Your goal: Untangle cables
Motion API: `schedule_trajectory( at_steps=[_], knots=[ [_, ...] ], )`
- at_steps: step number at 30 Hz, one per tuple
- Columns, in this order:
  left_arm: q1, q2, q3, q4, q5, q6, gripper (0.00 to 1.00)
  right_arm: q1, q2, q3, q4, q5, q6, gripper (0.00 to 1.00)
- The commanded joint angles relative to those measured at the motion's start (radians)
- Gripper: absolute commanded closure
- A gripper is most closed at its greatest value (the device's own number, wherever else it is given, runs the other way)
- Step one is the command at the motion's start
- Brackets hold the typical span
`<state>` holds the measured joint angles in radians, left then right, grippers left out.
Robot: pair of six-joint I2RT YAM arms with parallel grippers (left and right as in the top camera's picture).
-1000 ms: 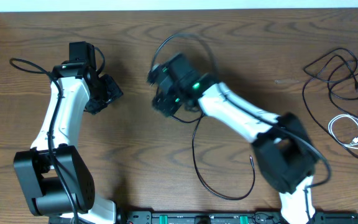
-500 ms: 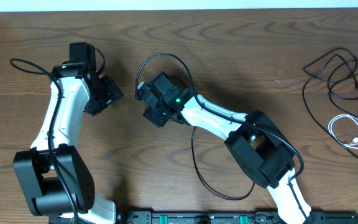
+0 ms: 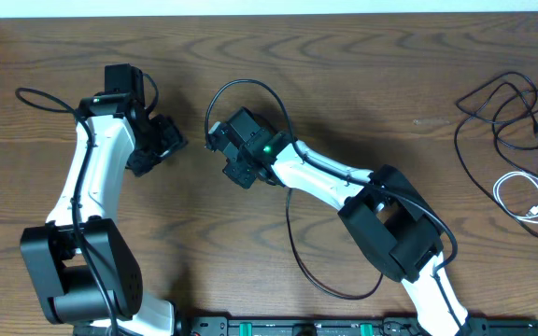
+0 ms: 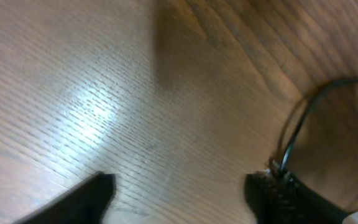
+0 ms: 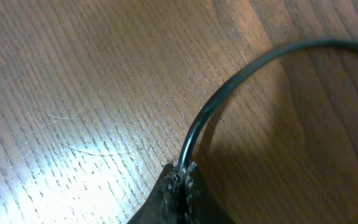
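A long thin black cable (image 3: 292,243) loops across the middle of the table. My right gripper (image 3: 215,135) is shut on it near one end. In the right wrist view the shut fingers (image 5: 180,180) pinch the cable (image 5: 229,93), which arcs up and to the right. My left gripper (image 3: 174,140) hovers just left of it, open and holding nothing (image 4: 179,190). The right arm's own cable (image 4: 306,118) rises beside its right fingertip (image 4: 278,193). More black cables (image 3: 498,107) and a white cable (image 3: 530,201) lie bunched at the far right.
The left arm's own thick black cable (image 3: 45,98) curls out toward the table's left edge. A black equipment rail (image 3: 344,327) runs along the front edge between the two arm bases. The right arm (image 3: 390,224) stretches diagonally over the cable's lower loop.
The right arm swung left, then its gripper closed on the black cable. The left gripper's jaws opened wider while its arm stayed in place.
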<state>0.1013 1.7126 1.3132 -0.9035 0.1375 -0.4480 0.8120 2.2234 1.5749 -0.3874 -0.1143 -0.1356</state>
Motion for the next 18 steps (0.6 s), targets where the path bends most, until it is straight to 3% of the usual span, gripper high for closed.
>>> schedule_trajectory(
  at_steps=[1, 4, 8, 14, 18],
  knots=[
    [0.003, -0.016, 0.015, -0.006, 0.005, 0.002, 0.14, -0.015, -0.017, 0.026, 0.002, 0.007, 0.000, 0.99],
    [0.003, -0.016, 0.015, -0.022, 0.005, 0.002, 0.12, -0.037, -0.079, 0.058, 0.003, 0.006, 0.000, 0.99],
    [0.003, -0.016, 0.015, -0.019, 0.005, 0.002, 0.00, -0.077, -0.190, 0.113, 0.035, 0.007, 0.000, 0.99],
    [0.003, -0.016, 0.015, -0.003, 0.005, 0.002, 0.00, -0.160, -0.302, 0.180, 0.347, 0.008, 0.000, 0.99],
    [0.003, -0.016, 0.015, -0.010, 0.005, 0.002, 0.00, -0.224, -0.305, 0.261, 0.438, 0.007, 0.035, 0.99]
  ],
)
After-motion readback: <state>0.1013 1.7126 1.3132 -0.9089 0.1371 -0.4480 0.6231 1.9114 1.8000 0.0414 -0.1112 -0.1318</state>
